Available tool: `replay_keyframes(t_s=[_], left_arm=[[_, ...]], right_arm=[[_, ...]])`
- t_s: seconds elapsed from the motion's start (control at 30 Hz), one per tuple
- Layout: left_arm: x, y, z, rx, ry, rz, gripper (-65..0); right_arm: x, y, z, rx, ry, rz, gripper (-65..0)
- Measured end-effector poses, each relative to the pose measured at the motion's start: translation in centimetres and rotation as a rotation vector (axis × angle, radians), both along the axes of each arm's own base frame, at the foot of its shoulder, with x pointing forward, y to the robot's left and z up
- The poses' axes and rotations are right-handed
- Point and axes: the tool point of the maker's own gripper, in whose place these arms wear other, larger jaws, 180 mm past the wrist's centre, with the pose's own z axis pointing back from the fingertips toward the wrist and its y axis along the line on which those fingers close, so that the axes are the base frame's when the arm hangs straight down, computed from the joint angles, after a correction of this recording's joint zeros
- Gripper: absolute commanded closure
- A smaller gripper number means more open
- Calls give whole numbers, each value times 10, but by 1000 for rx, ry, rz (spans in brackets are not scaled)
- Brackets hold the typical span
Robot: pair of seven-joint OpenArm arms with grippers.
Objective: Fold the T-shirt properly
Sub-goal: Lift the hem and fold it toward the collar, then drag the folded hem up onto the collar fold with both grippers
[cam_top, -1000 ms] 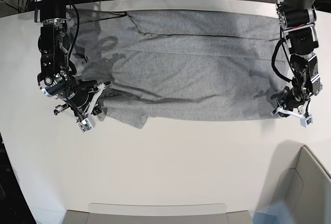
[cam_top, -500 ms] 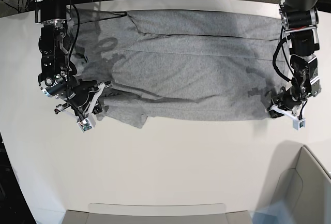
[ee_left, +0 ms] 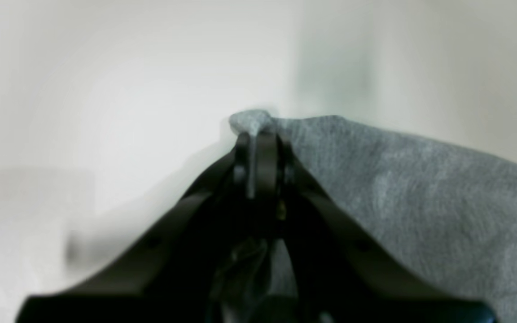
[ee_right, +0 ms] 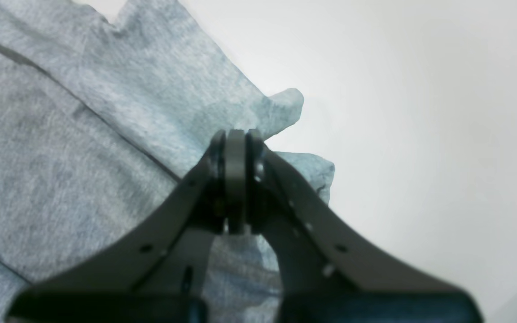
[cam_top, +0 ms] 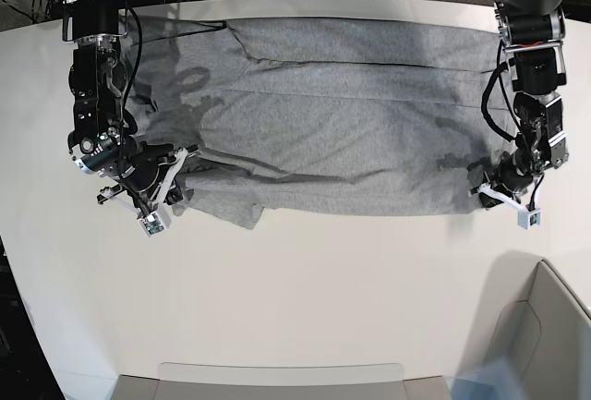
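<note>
T-shirt lies spread sideways across the far half of the table, partly folded, near edge wrinkled toward the right arm's side.

Left gripper: jaws pressed together, pinching a small nub of the shirt's corner; only a little cloth pokes past the tips. Right gripper: jaws pressed together at the shirt's edge, with cloth around and under the tips. From its wrist view I'd say it pinches the shirt, though how much layer it has is hard to tell.

Risks, as I judge them:
- left bite is shallow, so the corner could slip out on lifting;
- right side may hold only one layer of the bunched edge, so the fold would drag crooked;
- uneven lift between arms would skew the crease or pull the shirt off-square.
</note>
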Motion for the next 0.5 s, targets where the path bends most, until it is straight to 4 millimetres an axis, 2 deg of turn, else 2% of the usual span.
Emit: replay_keyframes(t_s=[0.1, 0.17, 0.27, 0.4, 0.5], left_arm=[[0, -2, 11, 38, -8, -25, 0], [-3, 0, 28, 39, -84, -17, 0], [-10, 10, 46, 58, -123, 2, 0], [-24, 23, 56, 73, -103, 20, 0], [-36, 22, 56, 85, -97, 12, 0]], right_arm=[[1, 0, 2, 1, -6, -1, 0], [2, 1, 6, 1, -19, 3, 0], [4, 6, 20, 4, -61, 16, 0], [1, 12, 32, 4, -98, 34, 0], [-7, 16, 36, 3, -113, 48, 0]])
